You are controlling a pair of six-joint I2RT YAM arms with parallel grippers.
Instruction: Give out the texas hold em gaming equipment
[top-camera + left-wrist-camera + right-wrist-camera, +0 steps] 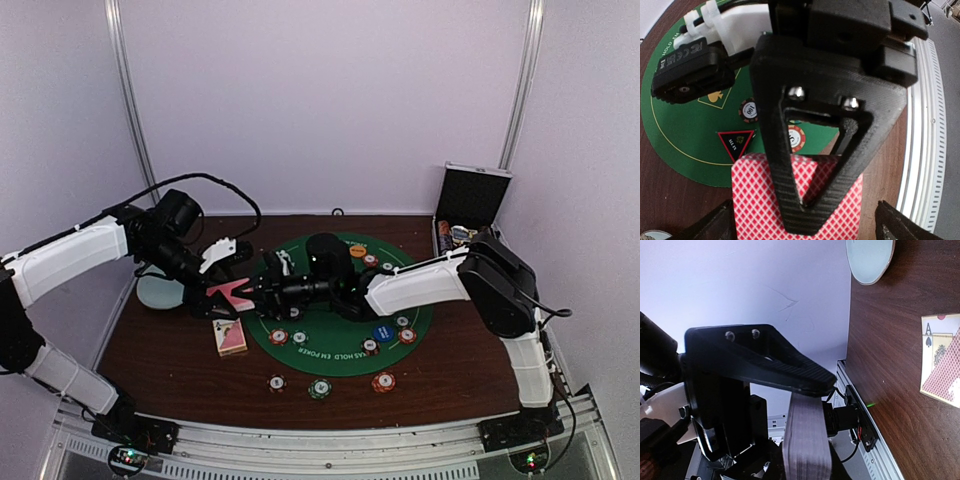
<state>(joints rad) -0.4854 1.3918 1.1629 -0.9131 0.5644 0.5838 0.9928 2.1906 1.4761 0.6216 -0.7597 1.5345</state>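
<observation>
Standing by the table [160, 370], I see bare brown wood down the left side, with only the pale dish [158, 292] near that edge. A metal rail [330, 440] closes off the front. Just right of the dish, a card box lies at the rim of the green mat [300, 355]. Printed on its top are an ace of spades and a red card back.

Three chips [320, 388] sit in a row on the wood between the mat and the front rail, each apart from the next. More lie on the mat itself, along with the triangular marker [736, 143], the blue button [384, 333] and, at the far side, the orange button [358, 250]. The open case [470, 200] stands in the far right corner, close to the wall.

Both arms meet above the mat's left rim. The left gripper [807, 222] has its fingers [715, 225] spread wide, one to each side of the deck of cards [750, 200]; I cannot tell whether they touch it. The right gripper [812, 400], stretched across the mat from the right, is clamped on that deck. Its black finger presses on the red-backed top card, and the deck is held up off the table.
</observation>
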